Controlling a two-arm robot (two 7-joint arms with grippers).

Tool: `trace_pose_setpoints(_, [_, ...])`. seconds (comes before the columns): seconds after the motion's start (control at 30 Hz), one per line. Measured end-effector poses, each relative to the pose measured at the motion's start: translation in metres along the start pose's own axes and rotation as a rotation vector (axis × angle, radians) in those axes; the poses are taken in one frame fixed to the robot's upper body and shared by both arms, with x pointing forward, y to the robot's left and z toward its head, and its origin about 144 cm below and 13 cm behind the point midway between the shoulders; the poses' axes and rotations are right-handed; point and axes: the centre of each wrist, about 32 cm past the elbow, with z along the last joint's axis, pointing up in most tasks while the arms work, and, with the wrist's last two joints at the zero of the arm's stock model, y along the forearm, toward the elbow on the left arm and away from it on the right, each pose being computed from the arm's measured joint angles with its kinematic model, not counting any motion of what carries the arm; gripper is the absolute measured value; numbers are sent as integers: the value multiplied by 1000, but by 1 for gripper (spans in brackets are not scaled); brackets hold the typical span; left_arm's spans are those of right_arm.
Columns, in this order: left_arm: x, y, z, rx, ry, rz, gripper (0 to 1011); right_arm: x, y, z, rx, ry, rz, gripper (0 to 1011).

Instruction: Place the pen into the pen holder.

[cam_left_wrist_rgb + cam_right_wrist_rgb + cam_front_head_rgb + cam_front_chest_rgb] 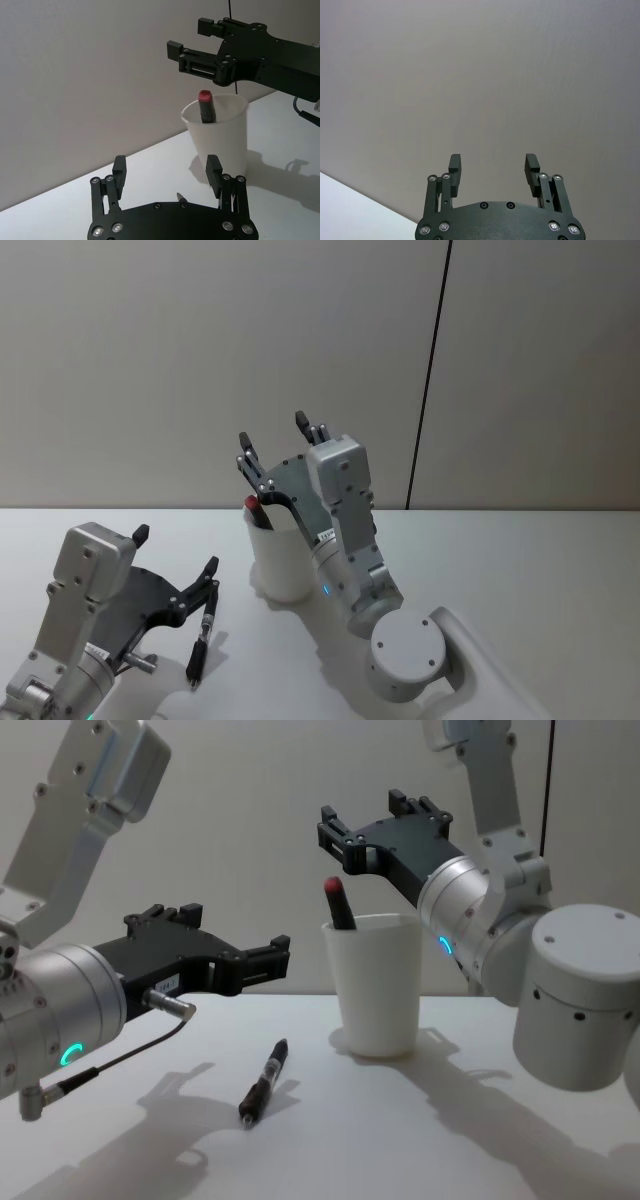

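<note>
While the right gripper (272,432) is hovering wide open and empty just above the pen holder (375,985), a red-capped pen (338,905) is leaning inside that smooth white tapered cup, cap up. A slim black pen (264,1082) is lying flat on the matte white table (500,1140), pointing roughly away from the robot, near the left gripper (177,550), which is spreading empty fingers.

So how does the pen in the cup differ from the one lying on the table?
The standing pen is nearly upright inside the white cup, while the loose pen lies flat on the table beside it. The standing pen shows a red top; the loose pen is black with a clear, pale middle. Both are slim and unheld.
</note>
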Motion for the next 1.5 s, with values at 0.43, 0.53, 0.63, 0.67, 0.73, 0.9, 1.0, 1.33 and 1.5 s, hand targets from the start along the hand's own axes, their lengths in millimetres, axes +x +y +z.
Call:
trace_pose_setpoints(0.43, [0, 0, 0, 0, 0, 0, 1000, 12, 0, 11, -15, 19, -3, 1001])
trace_pose_setpoints(0.53, [0, 0, 0, 0, 0, 0, 1000, 24, -1, 19, -23, 29, -7, 1001])
trace_pose_setpoints(0.63, [0, 0, 0, 0, 0, 0, 1000, 40, -2, 29, -28, 33, -14, 1001])
trace_pose_setpoints(0.67, [0, 0, 0, 0, 0, 0, 1000, 44, -3, 31, -33, 35, -13, 1001])
trace_pose_setpoints(0.73, [0, 0, 0, 0, 0, 0, 1000, 55, -5, 36, -43, 34, -16, 1001])
trace_pose_setpoints(0.9, [0, 0, 0, 0, 0, 0, 1000, 88, -13, 49, -79, 14, -22, 1001])
trace_pose_setpoints(1.0, [0, 0, 0, 0, 0, 0, 1000, 105, -18, 56, -102, 0, -26, 1001])
trace_pose_setpoints(1.33, [0, 0, 0, 0, 0, 0, 1000, 127, -25, 67, -134, -19, -29, 1001])
trace_pose_setpoints(1.5, [0, 0, 0, 0, 0, 0, 1000, 126, -28, 66, -137, -14, -27, 1001])
